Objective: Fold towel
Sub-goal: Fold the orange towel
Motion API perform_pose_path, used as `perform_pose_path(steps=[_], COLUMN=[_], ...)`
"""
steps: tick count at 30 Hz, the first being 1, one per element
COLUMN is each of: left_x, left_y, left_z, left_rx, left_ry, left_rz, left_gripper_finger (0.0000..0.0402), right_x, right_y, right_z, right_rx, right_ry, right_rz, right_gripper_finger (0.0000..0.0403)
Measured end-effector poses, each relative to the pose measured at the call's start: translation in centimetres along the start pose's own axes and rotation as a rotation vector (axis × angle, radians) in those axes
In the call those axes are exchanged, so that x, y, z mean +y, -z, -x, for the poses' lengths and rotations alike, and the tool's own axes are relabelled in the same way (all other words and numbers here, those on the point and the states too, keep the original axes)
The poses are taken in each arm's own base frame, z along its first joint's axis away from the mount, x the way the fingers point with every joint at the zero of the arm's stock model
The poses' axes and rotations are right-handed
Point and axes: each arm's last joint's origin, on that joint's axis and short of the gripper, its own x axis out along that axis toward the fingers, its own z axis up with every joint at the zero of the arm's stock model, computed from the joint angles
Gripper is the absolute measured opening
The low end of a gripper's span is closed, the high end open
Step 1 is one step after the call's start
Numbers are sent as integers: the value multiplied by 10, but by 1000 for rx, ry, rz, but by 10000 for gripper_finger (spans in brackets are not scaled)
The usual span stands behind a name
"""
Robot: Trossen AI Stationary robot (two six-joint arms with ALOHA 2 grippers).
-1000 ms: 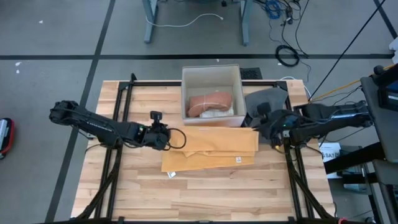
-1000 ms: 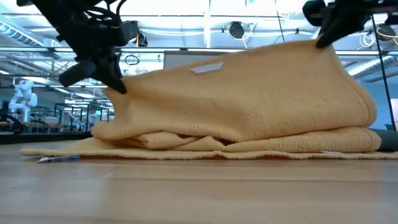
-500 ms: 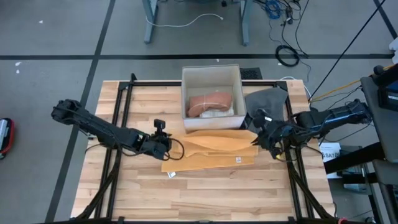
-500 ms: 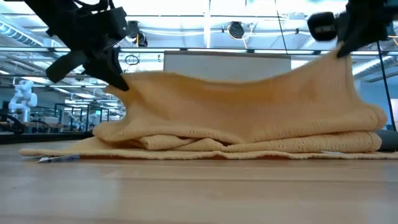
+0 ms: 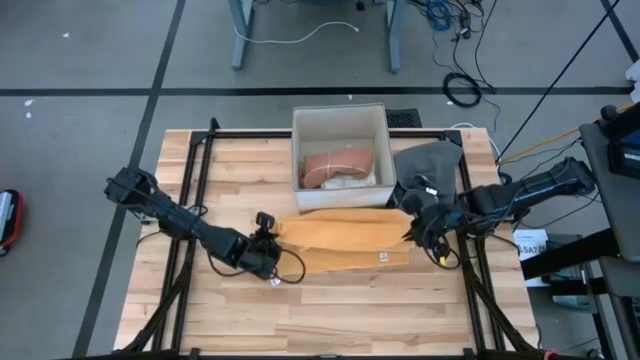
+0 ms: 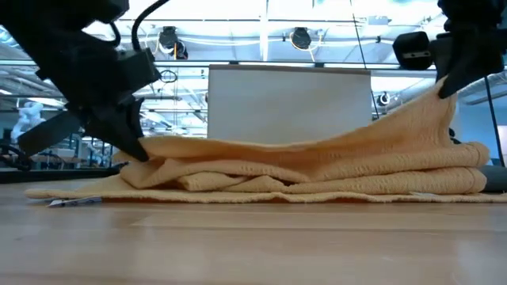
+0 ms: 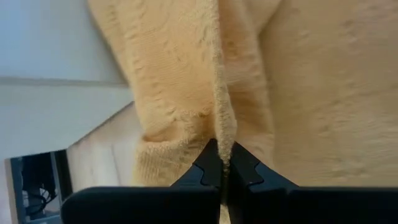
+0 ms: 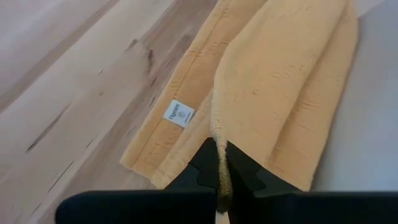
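Observation:
A yellow towel (image 5: 345, 243) lies folded in layers on the wooden table (image 5: 230, 320), in front of a white box (image 5: 340, 125). My left gripper (image 5: 268, 248) is shut on the towel's left end and sits low, close to the table (image 6: 136, 150). My right gripper (image 5: 414, 229) is shut on the right end and stands higher (image 6: 444, 85). Between them the top layer (image 6: 317, 154) sags onto the layers under it. My left gripper pinches the edge of the towel's top layer (image 7: 222, 140) between its two shut fingers, slanting down from the table's left. That end lies low on the layers beneath it. My right gripper pinches the corner of the top layer (image 8: 217, 138) between its two shut fingers, slanting down from the table's right. This end is held up clear of the lower layers, and the cloth slopes down from it toward the middle.
The white box holds a pinkish cloth (image 5: 338, 165). A grey cloth (image 5: 432, 160) lies to the box's right. A black frame (image 5: 195, 190) runs along the table's sides. A white label (image 5: 381, 257) shows on the towel's lower layer. Bare wood lies along the near edge.
Both grippers have gone down and toward the table's near edge, staying shut on the towel. The top layer, which stood high like a tent, has sunk onto the lower layers. Both ends have dropped about equally; the bottom layer has stayed in place.

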Motion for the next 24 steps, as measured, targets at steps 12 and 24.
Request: perform_pose_path(steps=[12,24], left_x=[-9,-16], left_y=[-5,-2], left_z=[5,8], left_rx=[-54,-36], left_ry=[-1,88], left_rz=[30,53], left_gripper_finger=[0,0], right_x=[-1,8], right_y=[-20,-6], right_z=[-27,-87], right_rx=[-60,282], right_ry=[4,-27], right_rz=[-117,-354], right_gripper_finger=[0,0])
